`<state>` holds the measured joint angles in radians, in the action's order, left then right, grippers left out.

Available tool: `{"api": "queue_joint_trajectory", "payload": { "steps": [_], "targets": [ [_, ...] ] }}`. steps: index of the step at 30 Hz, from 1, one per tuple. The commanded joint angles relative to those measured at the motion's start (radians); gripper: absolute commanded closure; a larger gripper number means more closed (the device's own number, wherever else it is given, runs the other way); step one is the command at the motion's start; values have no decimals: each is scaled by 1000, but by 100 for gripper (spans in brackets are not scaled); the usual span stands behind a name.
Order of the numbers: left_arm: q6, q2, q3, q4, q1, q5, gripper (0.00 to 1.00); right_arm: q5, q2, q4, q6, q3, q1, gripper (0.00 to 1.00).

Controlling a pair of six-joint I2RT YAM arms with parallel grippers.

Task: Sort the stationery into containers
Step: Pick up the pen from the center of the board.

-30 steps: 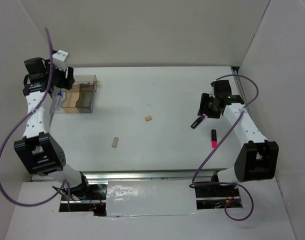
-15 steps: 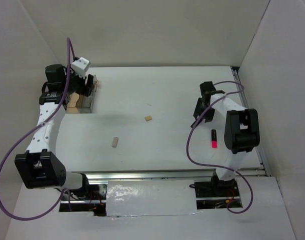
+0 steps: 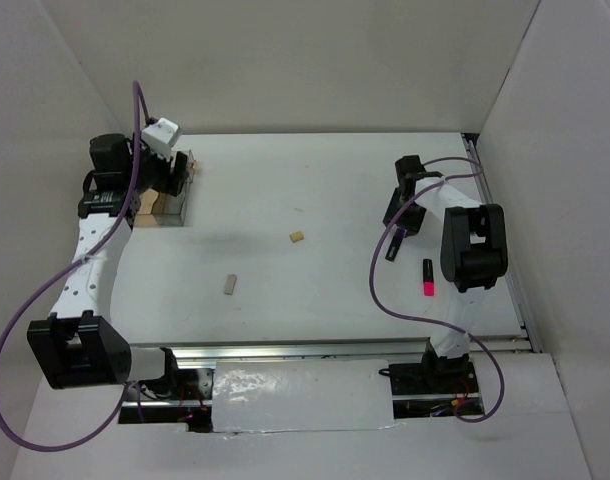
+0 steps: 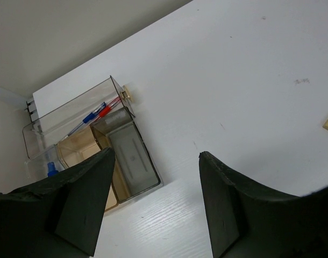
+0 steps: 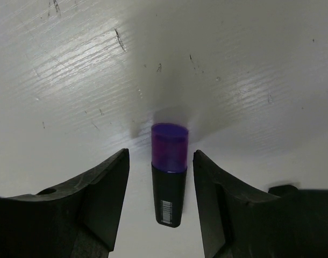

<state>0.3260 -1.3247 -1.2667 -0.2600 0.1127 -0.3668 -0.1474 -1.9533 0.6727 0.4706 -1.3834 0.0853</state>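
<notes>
Fingers (image 5: 99, 204) of the right gripper (image 5: 161, 156): spread, holding nothing. They straddle the dark purple marker (image 5: 168, 177), which lies flat on the table (image 5: 250, 64), cap toward the tips, with a gap on either side. Whether the tips are down at table level cannot be told.

Left gripper (image 4: 157, 156): likewise spread and empty, hovering above the clear box (image 4: 126, 161) at the far left of the table. A blue pen (image 4: 91, 116) and a red pen (image 4: 105, 112) lie in its rear compartment.

Not yet sorted: the pink-black marker (image 3: 427, 277), close to the right arm, and two tan eraser blocks. One eraser block (image 3: 297, 237) lies mid-table. A second eraser block (image 3: 230, 285) lies nearer the bases.

Risks, as judged:
1. The marker is flattened. If one finger meets it first, it will likely skew out of the gap.
2. Closing too high would pinch its upper curve and squeeze it out. Closing too low would scrape the table.
3. A hold taken near the cap end leaves the body unsupported, so it may tilt in transit.
4. The right arm's cable (image 3: 377, 285) loops near the pink-black marker. A leftward swing could drag that marker.
5. The left arm occupies the space over the box. Delivery there invites arm contact unless it clears.
</notes>
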Motion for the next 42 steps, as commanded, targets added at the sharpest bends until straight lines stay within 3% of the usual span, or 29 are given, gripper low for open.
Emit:
{"api": "queue_joint_trajectory", "payload": {
  "steps": [1, 17, 26, 33, 35, 39, 42],
  "targets": [
    [-31, 41, 16, 56, -14, -23, 24, -41, 14, 19, 22, -17, 4, 42],
    [-31, 41, 12, 4, -105, 11, 23, -43, -33, 93, 3, -60, 8, 46],
    [-35, 61, 6, -39, -157, 28, 23, -64, -153, 252, -16, -245, 2, 45],
    [-24, 55, 13, -35, -159, 31, 23, -43, -211, 314, -53, -322, -1, 53],
    [-21, 55, 15, -30, -157, 32, 23, -41, -211, 314, -58, -319, -1, 53],
    [-15, 56, 21, -30, -153, 28, 22, -24, -191, 306, -61, -283, -5, 44],
    [-21, 61, 29, -21, -153, 25, 23, -4, -180, 297, -63, -256, -12, 44]
  ]
}}
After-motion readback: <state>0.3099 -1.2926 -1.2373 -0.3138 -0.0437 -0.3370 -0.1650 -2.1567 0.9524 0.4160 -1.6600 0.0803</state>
